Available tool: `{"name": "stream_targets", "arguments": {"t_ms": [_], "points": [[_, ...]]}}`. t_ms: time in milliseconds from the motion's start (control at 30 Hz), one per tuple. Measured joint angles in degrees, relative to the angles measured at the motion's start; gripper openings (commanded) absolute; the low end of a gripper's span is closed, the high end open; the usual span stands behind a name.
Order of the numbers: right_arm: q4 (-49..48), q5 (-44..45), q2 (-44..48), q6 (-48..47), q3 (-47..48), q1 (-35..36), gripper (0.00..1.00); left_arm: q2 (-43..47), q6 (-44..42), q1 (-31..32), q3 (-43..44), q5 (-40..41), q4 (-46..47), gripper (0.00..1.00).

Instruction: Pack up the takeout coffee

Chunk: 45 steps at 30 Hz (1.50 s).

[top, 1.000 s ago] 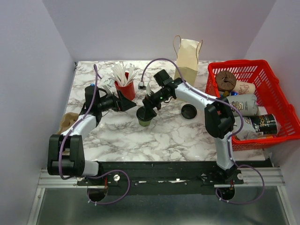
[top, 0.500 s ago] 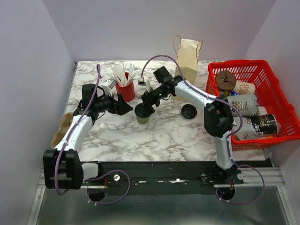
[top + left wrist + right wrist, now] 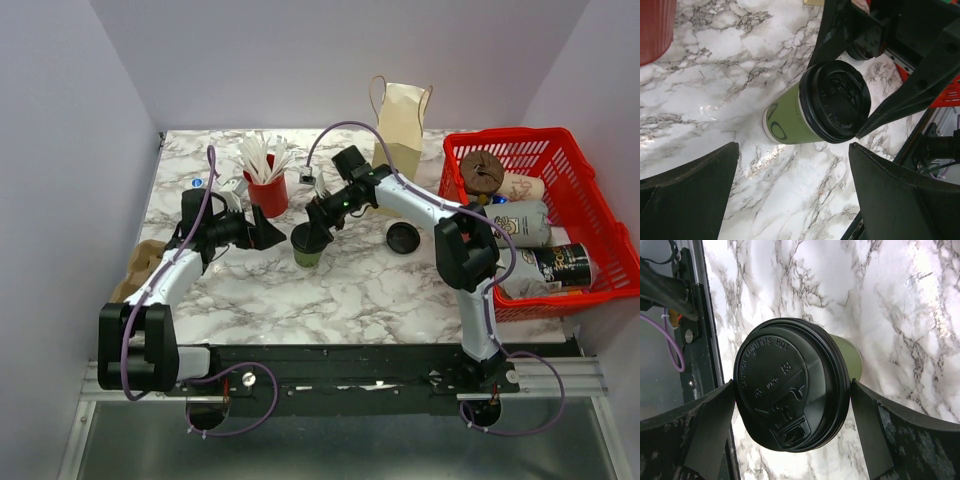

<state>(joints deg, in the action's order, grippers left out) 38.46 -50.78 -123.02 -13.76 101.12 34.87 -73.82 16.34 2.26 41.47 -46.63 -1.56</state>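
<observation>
The takeout coffee [image 3: 308, 248], an olive-green paper cup with a black lid, stands upright on the marble table [image 3: 380, 290]. My right gripper [image 3: 318, 222] comes down over it; in the right wrist view [image 3: 792, 410] its fingers stand open on both sides of the lid [image 3: 790, 400]. My left gripper [image 3: 272, 236] is open and empty just left of the cup, pointing at it. In the left wrist view [image 3: 795, 200] the cup [image 3: 787, 120] sits beyond the wide-apart fingers, with the right gripper's dark finger [image 3: 900, 95] against the lid rim.
A red cup of white sticks [image 3: 266, 188] stands behind the left gripper. A loose black disc [image 3: 403, 237] lies right of the cup. A paper bag [image 3: 402, 125] stands at the back. A red basket [image 3: 600, 200] of cups is at the right. A brown object [image 3: 140, 265] lies at the left edge.
My left gripper has barely moved, staying close to the cup. The right gripper and the cup shifted slightly left, then back.
</observation>
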Motion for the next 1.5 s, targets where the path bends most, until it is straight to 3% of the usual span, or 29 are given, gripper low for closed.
{"name": "stream_targets", "arguments": {"t_ms": [333,900,1500], "points": [[-0.8,0.0,0.6,-0.1,-1.0,0.3,1.0,-9.1,12.9,4.6,-3.2,0.2,15.5,0.99],[-3.4,0.3,2.8,2.4,-4.3,-0.7,1.0,-15.8,16.7,5.5,-0.1,2.0,15.2,0.98],[-8.5,-8.4,8.8,10.8,-14.1,-4.2,0.98,-15.2,15.8,5.5,-1.0,2.1,15.7,0.98]]}}
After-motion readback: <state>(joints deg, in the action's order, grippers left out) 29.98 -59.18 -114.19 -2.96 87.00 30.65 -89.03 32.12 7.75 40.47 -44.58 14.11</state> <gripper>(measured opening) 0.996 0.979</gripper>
